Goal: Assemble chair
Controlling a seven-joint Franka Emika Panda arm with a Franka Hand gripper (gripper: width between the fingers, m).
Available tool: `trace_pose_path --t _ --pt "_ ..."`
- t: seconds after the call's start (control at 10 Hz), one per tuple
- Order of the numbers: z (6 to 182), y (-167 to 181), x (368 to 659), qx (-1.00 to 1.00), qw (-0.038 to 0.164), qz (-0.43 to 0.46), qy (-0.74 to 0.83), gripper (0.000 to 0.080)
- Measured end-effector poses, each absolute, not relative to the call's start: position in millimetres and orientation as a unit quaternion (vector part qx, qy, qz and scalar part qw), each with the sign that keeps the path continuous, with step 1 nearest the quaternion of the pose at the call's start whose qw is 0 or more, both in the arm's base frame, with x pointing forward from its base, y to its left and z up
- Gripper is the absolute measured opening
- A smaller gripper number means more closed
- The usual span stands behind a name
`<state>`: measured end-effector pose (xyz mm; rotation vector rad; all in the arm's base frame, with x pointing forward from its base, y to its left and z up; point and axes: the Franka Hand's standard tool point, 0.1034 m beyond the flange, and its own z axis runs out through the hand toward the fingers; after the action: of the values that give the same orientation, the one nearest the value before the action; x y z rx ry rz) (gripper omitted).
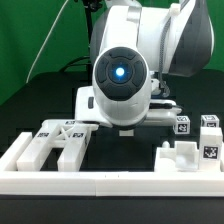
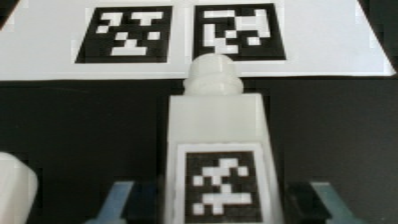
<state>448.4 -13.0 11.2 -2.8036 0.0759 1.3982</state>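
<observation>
A white blocky chair leg (image 2: 221, 120) with a rounded peg at one end and a black-and-white tag on its face lies on the dark table. My gripper (image 2: 221, 200) straddles it. One grey finger (image 2: 121, 200) stands on each side of the leg, and the jaws are closing on it. In the exterior view the white arm (image 1: 125, 70) hides the gripper and most of this leg. A cross-braced chair piece (image 1: 60, 140) lies at that view's left. Tagged blocky parts (image 1: 195, 150) stand at its right.
The marker board (image 2: 196, 40) with two tags lies just beyond the leg's peg end. Another white part (image 2: 15, 190) shows at the wrist picture's corner, close to one finger. A low white border rail (image 1: 110, 185) runs along the table's front.
</observation>
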Motion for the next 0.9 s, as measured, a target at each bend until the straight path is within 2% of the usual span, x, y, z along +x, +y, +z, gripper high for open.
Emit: trace_pose_path --t 0.5,0.8,0.9 --pt "13.5 -12.5 450.6 -0.895 0.005 0.445 0.023 0.0284" --pt "90.1 1.1 494.6 -0.918 0.023 0.396 0.008 0.0285" --pt "114.3 2.3 499.0 -0.916 0.028 0.399 0.007 0.0285"
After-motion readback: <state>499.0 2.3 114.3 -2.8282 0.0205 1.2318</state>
